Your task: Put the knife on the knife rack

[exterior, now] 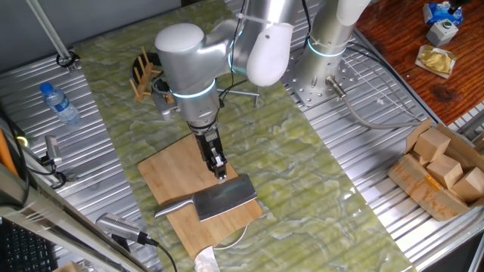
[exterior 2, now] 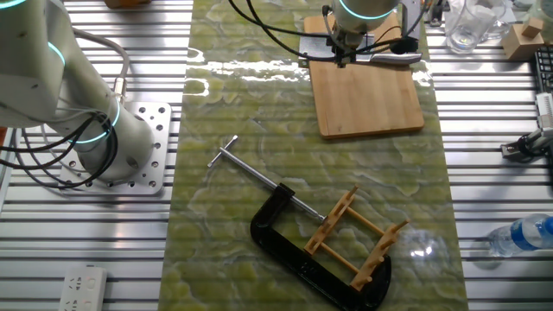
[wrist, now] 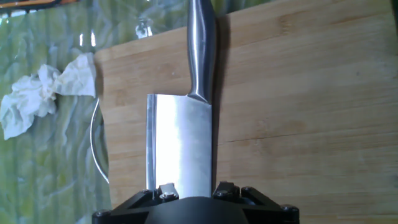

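Gripper [exterior: 220, 171] fingers are at the knife [exterior: 219, 199] blade's spine, grip uncertain; a thin pinch could let it swing before the rack [exterior 2: 356, 238].

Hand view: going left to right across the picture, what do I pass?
Crumpled tissue → curved rim of a clear glass item → knife lying on the cutting board, whose bare wood runs on to the right edge.

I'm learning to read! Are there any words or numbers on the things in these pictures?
None can be read.
Water bottle: its label is too small and blurred.
Blue box at the far corner: print too small.
Knife, cutting board: no writing visible.
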Controlling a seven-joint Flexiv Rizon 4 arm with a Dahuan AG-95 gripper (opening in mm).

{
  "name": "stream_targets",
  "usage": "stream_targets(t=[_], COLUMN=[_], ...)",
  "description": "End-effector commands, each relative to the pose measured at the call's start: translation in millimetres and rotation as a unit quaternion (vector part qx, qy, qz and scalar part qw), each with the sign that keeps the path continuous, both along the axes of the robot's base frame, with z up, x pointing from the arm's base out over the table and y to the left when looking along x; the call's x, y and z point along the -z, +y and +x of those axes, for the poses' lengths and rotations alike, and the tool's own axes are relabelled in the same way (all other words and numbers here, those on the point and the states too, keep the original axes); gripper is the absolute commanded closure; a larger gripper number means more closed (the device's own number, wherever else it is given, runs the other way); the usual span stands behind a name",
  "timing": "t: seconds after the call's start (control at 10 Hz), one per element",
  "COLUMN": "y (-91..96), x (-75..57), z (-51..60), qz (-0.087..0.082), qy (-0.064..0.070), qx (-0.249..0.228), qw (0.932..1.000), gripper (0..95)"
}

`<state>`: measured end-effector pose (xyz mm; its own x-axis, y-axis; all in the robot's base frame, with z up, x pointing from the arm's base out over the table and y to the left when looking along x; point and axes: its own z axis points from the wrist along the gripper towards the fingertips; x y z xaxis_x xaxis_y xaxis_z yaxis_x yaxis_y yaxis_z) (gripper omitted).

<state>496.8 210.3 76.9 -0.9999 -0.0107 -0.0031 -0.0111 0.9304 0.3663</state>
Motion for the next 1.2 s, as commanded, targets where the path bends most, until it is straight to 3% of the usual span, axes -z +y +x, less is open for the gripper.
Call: stream_targets(t=[0.1, 0.2, 0.4, 0.8, 1.2], y=[0.6, 0.6, 0.6, 0.6, 0.6], x=[0.2, 0.2, 0.2, 0.2, 0.2], z=[1.6, 1.6, 1.6, 1.6, 1.6], qz=[0.002, 0.002, 0.002, -0.002, -0.001], qy=[0.008, 0.019, 0.025, 0.018, 0.020], qx=[-0.027, -0.044, -0.057, -0.073, -0.051], qw=[0.9996, 0.9988, 0.9981, 0.9972, 0.9985], gripper=[57.0, 57.0, 57.0, 57.0, 57.0])
